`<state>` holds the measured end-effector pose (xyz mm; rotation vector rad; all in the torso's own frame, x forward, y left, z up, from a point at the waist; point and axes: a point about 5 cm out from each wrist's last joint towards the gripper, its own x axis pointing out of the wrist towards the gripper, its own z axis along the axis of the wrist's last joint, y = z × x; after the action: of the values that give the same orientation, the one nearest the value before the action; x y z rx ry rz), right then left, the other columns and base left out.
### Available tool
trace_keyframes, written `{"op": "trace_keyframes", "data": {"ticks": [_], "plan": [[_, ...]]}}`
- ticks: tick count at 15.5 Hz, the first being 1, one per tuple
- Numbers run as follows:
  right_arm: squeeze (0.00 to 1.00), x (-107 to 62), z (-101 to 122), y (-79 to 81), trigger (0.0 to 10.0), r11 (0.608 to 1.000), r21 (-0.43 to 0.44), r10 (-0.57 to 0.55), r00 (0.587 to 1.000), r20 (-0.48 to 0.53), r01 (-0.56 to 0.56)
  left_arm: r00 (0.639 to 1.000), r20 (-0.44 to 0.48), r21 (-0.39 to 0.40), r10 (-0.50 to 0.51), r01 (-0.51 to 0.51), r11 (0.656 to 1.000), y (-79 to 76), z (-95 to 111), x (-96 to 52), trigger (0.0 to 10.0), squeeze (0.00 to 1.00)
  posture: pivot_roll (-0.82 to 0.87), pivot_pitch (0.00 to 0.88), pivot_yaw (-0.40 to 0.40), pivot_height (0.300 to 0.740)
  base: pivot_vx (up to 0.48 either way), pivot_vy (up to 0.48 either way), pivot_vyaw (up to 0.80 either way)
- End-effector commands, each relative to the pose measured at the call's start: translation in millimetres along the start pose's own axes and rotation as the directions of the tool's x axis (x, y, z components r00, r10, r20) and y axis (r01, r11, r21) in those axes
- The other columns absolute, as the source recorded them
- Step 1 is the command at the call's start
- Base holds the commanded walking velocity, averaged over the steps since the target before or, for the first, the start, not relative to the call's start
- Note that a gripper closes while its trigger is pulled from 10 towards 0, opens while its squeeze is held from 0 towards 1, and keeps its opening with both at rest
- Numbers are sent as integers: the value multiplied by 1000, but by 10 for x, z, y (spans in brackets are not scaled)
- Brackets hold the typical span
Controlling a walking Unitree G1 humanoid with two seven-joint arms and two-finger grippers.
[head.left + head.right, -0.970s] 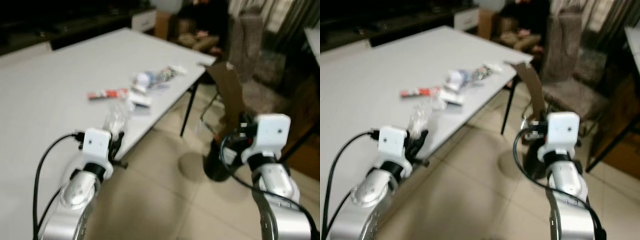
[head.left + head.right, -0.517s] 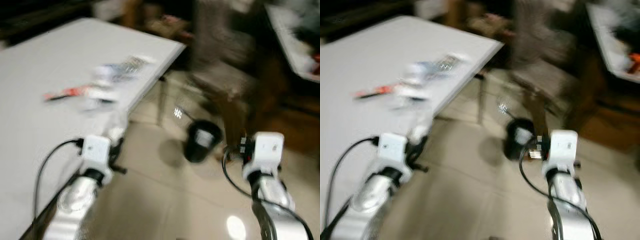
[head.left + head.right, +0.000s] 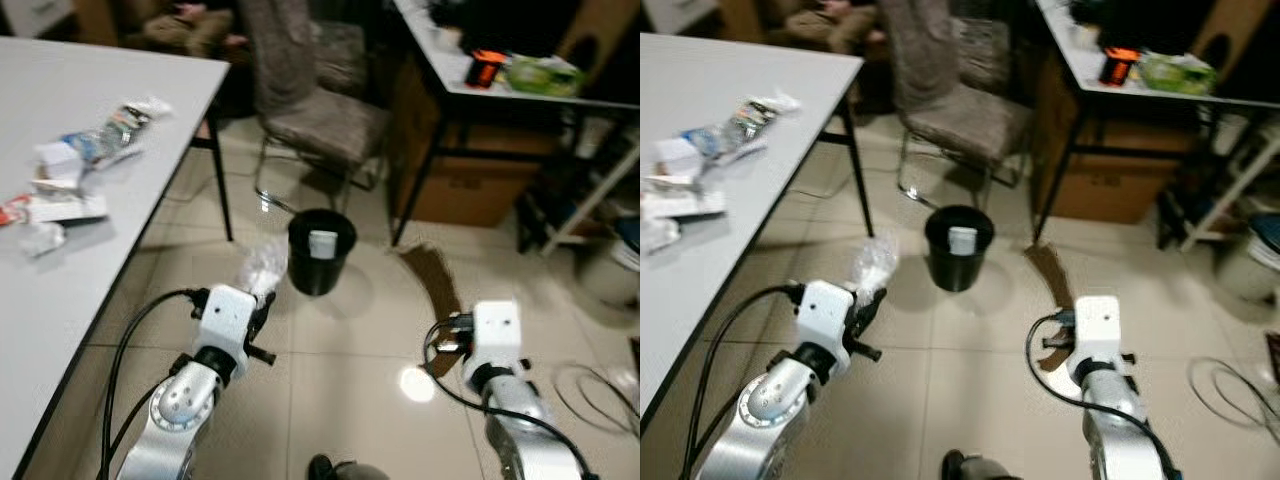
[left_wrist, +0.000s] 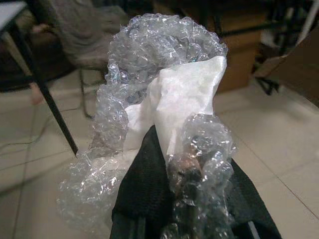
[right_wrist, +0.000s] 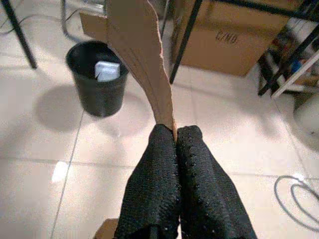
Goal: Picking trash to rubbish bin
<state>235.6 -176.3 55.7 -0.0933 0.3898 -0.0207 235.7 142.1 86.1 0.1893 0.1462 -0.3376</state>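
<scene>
**Both tools loaded, bin ahead**

Eye views: the camera has swung off the bench point(image 3: 60, 270) since a second ago; the black bin point(image 3: 321, 250) now stands central on the floor.

Left wrist: left tool point(image 4: 187, 199) clenched on crumpled bubble wrap point(image 4: 159, 94).

Right wrist: right tool point(image 5: 175, 137) pinches a torn cardboard strip point(image 5: 142, 55), near the bin.

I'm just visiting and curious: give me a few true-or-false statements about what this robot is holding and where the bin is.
1. The left claw is shut on bubble wrap. True.
2. The right claw is open. False: it pinches a strip of brown cardboard.
3. The black bin stands on the table. False: it stands on the tiled floor, ahead of the robot.
4. Something white already lies in the bin. True.
5. More trash lies on the white table. True.
</scene>
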Motion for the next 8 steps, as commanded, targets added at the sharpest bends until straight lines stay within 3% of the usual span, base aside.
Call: {"op": "trace_keyframes", "data": {"ticks": [1, 4, 8], "plan": [[0, 19, 73, 24, 10000, 1000, -13, 17, 999, 37, -17, 1000, -4, 9, -14, 14, 1000, -13, -22, -7, 10000, 0, -33, 115, -72, 740, 356, 0, 0], [0, 40, 85, 72, 10000, 998, -41, 45, 998, 50, -43, 999, -18, 4, -26, 26, 1000, -30, -72, 6, 10000, 0, -27, 116, -71, 740, 368, 0, 0], [0, 71, 57, 89, 10000, 999, -10, 48, 997, 56, -48, 999, -11, 17, -30, 31, 999, -25, -78, 73, 10000, 0, -24, 106, -62, 740, 382, 0, -111]]}}
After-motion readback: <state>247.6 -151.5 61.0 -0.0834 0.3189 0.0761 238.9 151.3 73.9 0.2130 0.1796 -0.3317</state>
